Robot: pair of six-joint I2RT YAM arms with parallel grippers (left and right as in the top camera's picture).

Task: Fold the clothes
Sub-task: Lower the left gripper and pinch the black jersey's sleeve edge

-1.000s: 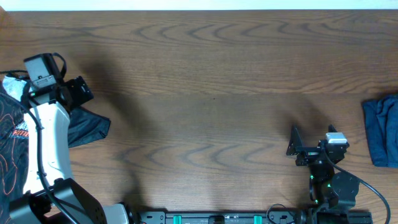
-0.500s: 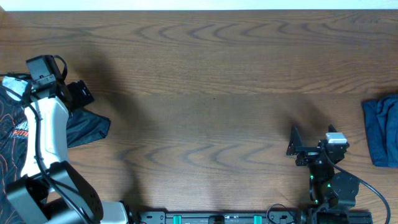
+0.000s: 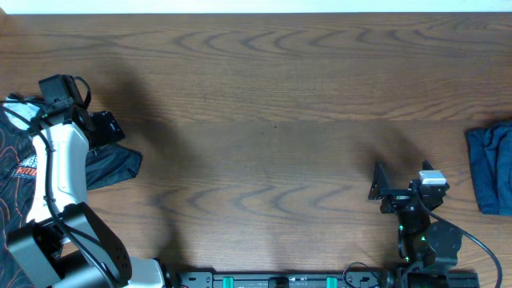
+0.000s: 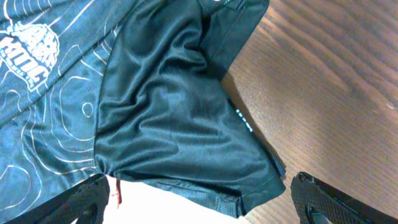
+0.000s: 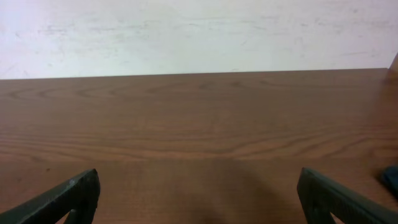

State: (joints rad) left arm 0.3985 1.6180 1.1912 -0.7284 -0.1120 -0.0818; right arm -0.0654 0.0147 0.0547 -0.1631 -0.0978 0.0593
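Observation:
The black jersey (image 3: 108, 164) with thin orange contour lines lies crumpled at the table's left edge, partly off the table and partly hidden under my left arm. In the left wrist view the jersey (image 4: 180, 124) shows its white lettering and a bunched sleeve hem between my fingers. My left gripper (image 3: 104, 128) is open just above that sleeve; in its own view the left gripper (image 4: 199, 202) straddles the hem without closing on it. My right gripper (image 3: 378, 182) is open and empty at the front right, and the right gripper (image 5: 199, 199) faces bare wood.
A folded dark blue garment (image 3: 490, 166) lies at the table's right edge; a sliver of it shows in the right wrist view (image 5: 392, 177). The wooden table (image 3: 272, 120) stretches between the arms. A pale wall (image 5: 186, 31) stands beyond the far edge.
My left gripper has moved slightly toward the front and down over the jersey's sleeve. The right arm has not moved.

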